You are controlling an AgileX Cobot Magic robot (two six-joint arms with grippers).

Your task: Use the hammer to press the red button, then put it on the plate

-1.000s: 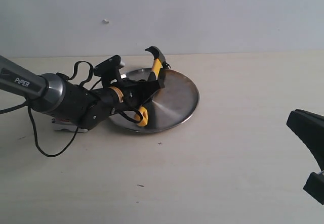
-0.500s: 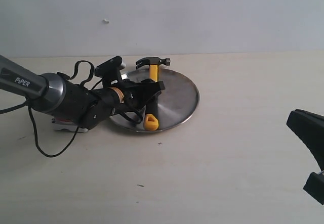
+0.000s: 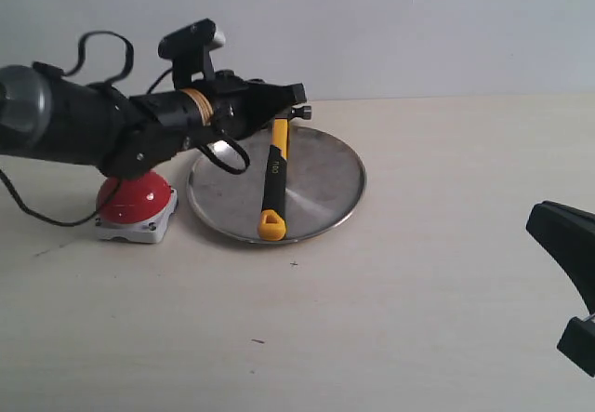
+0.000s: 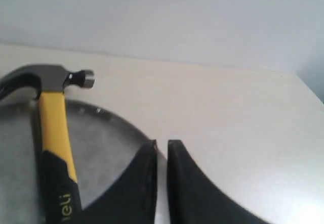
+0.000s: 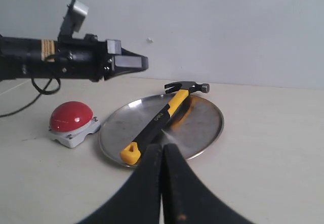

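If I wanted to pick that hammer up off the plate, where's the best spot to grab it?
Grab the hammer by its black rubber sleeve, coming from straight above and squeezing across its width. It lies flat across the plate, so only its top and sides are free, and the sleeve looks narrow and grippy.

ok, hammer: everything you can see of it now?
The hammer has a dark metal claw head, yellow shaft, black lettered sleeve and yellow looped end. It lies flat across the plate, head past the far rim, looped end at the near rim. Nothing grips it; the left gripper hangs above, shut.
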